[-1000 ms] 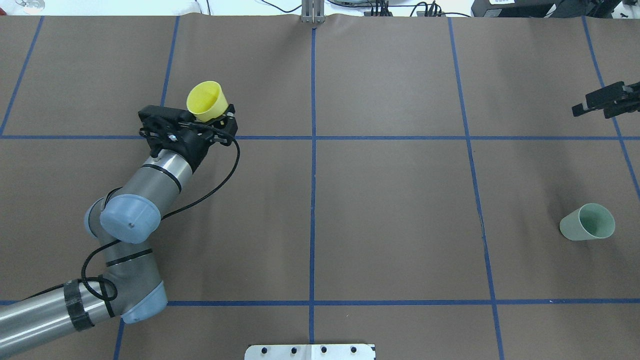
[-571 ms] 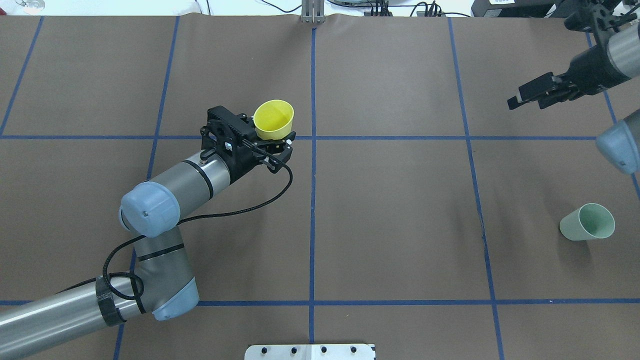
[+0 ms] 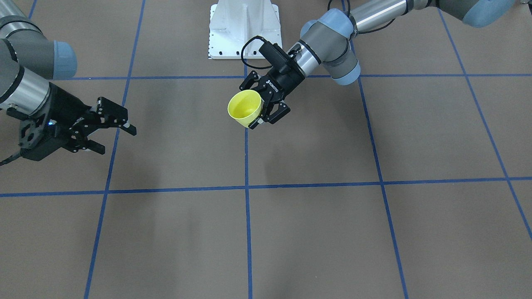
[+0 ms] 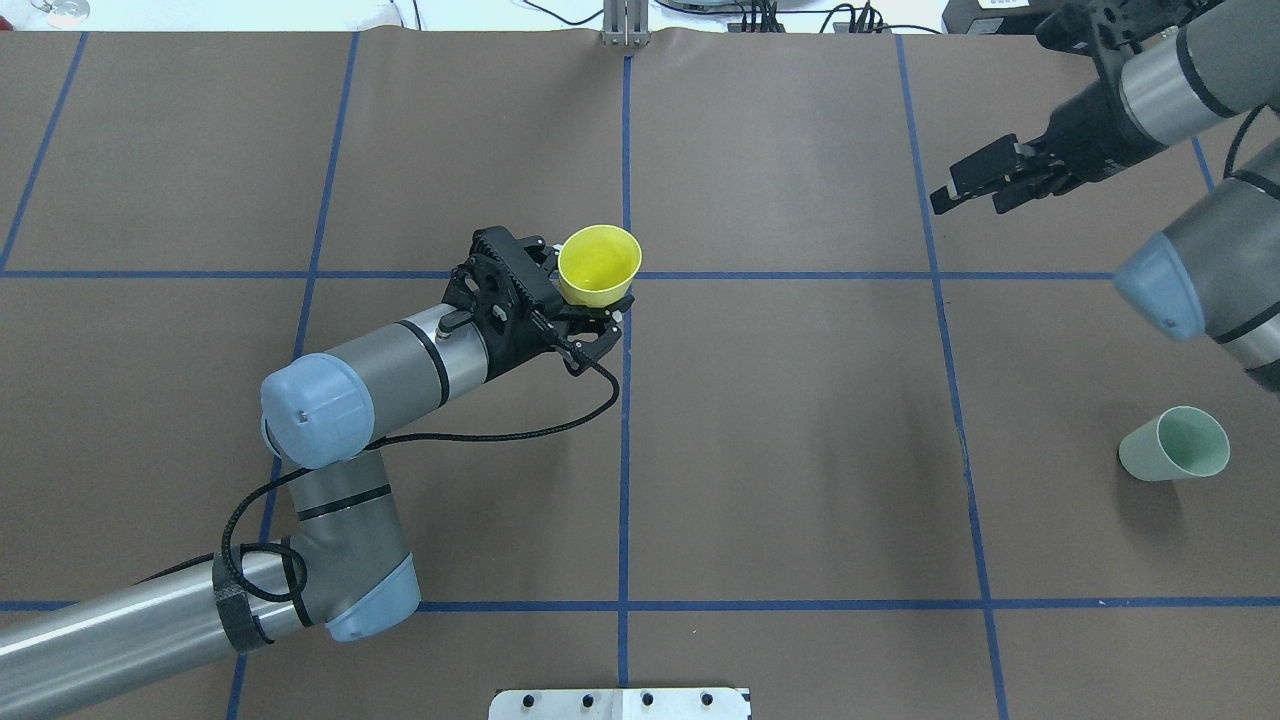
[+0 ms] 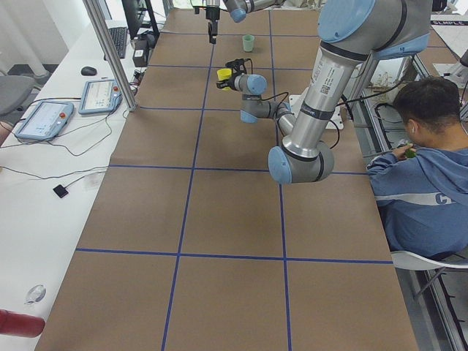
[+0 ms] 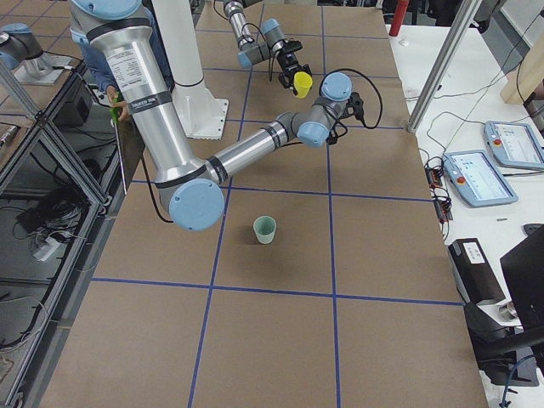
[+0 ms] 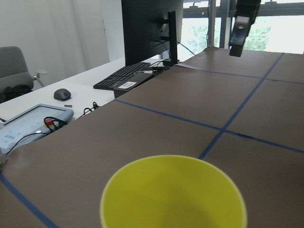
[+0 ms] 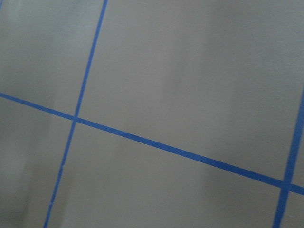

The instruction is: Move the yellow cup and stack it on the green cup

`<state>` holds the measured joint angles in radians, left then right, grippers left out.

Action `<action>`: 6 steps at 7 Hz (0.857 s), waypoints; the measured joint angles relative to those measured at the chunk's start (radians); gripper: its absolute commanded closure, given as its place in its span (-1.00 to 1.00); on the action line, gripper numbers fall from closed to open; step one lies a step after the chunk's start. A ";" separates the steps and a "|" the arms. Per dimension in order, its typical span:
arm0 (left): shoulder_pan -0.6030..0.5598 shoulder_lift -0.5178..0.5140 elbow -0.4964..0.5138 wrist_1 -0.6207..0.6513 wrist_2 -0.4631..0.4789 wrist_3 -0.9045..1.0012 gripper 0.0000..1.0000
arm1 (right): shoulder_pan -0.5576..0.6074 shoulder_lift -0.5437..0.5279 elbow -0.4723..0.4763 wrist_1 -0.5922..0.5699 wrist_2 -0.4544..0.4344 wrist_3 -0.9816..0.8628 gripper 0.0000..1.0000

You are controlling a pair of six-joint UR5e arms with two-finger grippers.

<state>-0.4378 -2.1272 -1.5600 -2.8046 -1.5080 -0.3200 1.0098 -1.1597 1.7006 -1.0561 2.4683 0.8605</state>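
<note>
Nearest the robot's base, you have the green cup (image 4: pixel 1175 445) upright on the table (image 4: pixel 800 480) by its right edge. A wide stretch of matte brown paper, crossed by blue tape, lies between it and both arms. Farther out, over the centre line, the left gripper (image 4: pixel 583 300) clamps the yellow cup (image 4: pixel 598 264) above the surface, mouth up. Farthest, the right gripper (image 4: pixel 965 195) hangs spread wide, holding nothing. Both cups are smooth and tapered.

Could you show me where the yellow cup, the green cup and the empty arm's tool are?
yellow cup (image 4: pixel 598 263): overhead view, inside its open mouth.
green cup (image 4: pixel 1186 442): overhead view, inner wall just inside the rim.
right tool (image 3: pixel 115 140): front-facing view, midway between its open fingertips.
</note>
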 measured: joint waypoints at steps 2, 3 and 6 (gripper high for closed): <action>-0.002 0.014 -0.034 0.027 -0.088 0.004 0.43 | -0.069 0.058 0.030 -0.005 -0.004 0.075 -0.98; -0.010 0.013 -0.046 0.066 -0.122 0.004 0.37 | -0.105 0.076 0.037 -0.008 -0.008 0.089 -0.97; -0.014 0.006 -0.052 0.105 -0.148 0.003 0.35 | -0.229 0.124 0.035 -0.011 -0.035 0.184 -0.94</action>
<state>-0.4521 -2.1209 -1.6117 -2.6997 -1.6563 -0.3169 0.7805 -1.0356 1.7353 -1.0674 2.4330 1.0443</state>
